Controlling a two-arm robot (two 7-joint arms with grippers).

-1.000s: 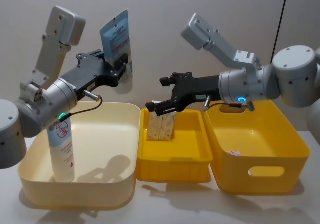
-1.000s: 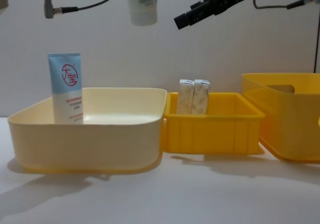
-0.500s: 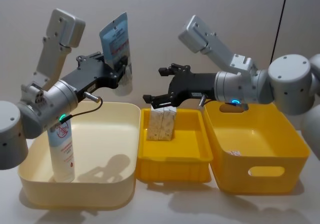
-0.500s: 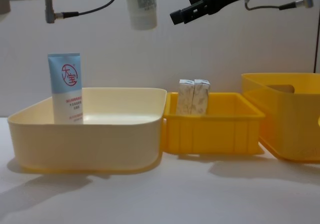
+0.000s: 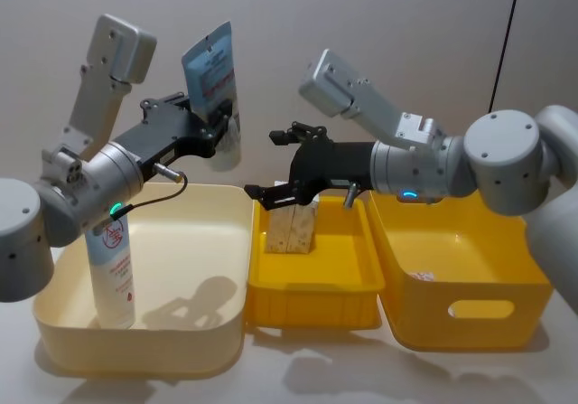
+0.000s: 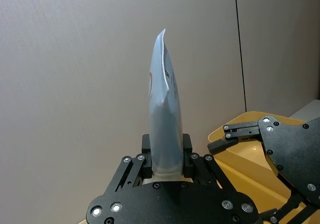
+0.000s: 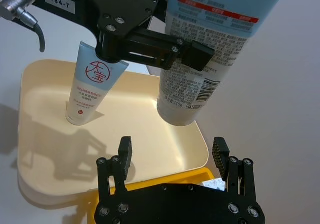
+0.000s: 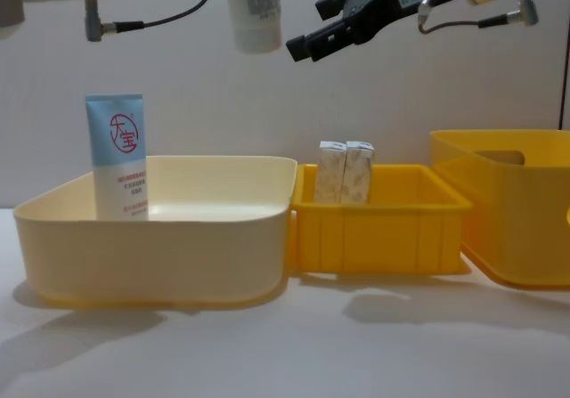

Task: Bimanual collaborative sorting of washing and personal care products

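Tube (image 5: 206, 61), light blue, hangs cap-down high over the cream bin (image 5: 144, 354), pinched by the left end effector (image 5: 219, 119). Right end effector (image 5: 269, 164) gapes empty near its cap. Probably light, soft-walled and slick; the stiff shoulder near the cap looks the safest hold.

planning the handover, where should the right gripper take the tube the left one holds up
Probably the rounded cap end of the tube, which hangs free below the left gripper. The right gripper, open, should come from the robot's right.
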